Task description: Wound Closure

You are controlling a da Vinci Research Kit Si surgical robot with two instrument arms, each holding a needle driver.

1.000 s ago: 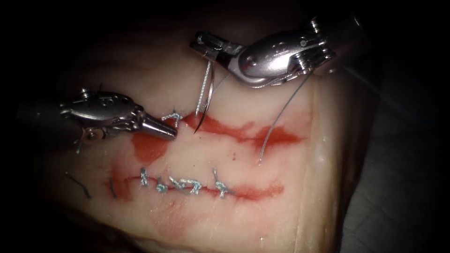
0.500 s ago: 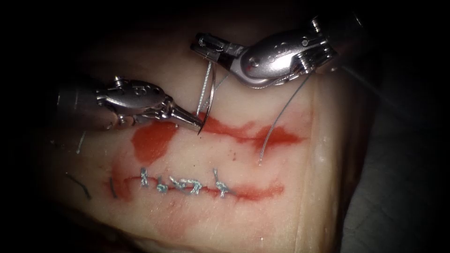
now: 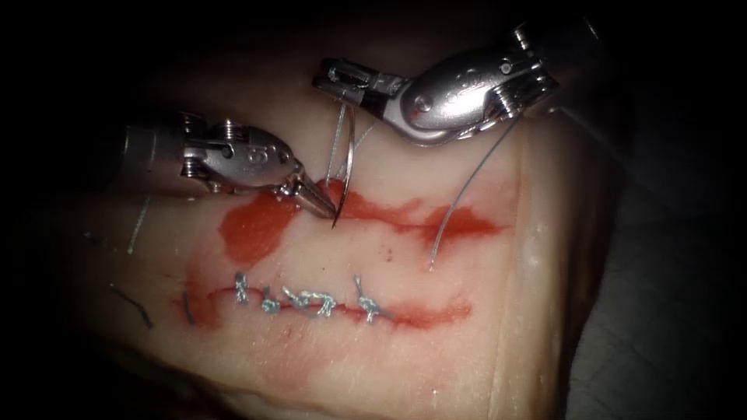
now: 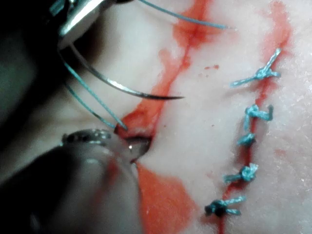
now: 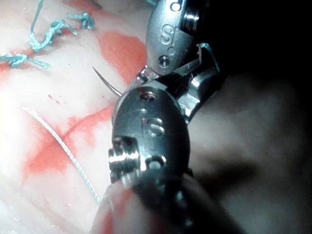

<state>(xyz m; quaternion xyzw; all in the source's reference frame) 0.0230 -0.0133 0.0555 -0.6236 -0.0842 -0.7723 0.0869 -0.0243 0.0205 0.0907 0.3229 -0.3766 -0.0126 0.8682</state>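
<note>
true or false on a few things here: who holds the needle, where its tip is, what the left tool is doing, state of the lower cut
1. The right tool holds the needle near its thread end. True.
2. The needle's tip is buried in the tissue. False: the tip hangs free over the upper cut.
3. The left tool grips the needle's middle. False: its tip sits at the cut's edge beside the needle point.
4. The lower cut carries several stitches. True.

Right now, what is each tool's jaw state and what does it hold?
Left tool: shut, tip at the cut's edge beside the needle; holding nothing I can make out.
Right tool: shut on the curved steel needle near its thread end.
</note>
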